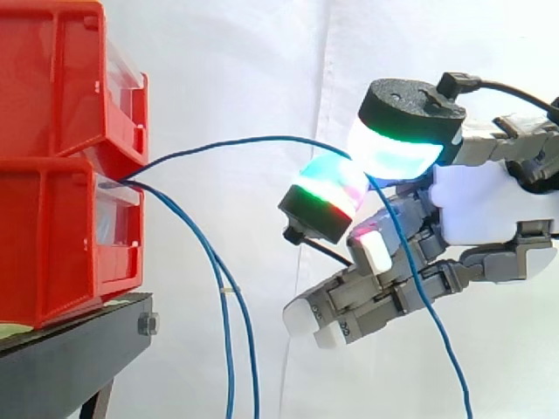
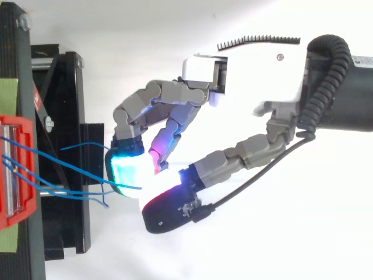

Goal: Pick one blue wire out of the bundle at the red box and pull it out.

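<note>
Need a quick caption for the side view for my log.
Hand pinches one blue wire between glowing pads, arcing from the stacked red bins; other blue wires hang down.

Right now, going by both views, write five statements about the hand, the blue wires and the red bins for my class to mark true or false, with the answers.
1. The hand pinches one blue wire between its glowing pads. True.
2. The red bins stand on a white shelf. False: they stand on a black stand.
3. Two other blue wires hang down from the bins. True.
4. The pinched wire has come free of the bins. False: it arcs from the pads back to the gap between the two bins.
5. The hand touches the bins. False: it is apart from them, off to the side.
</note>
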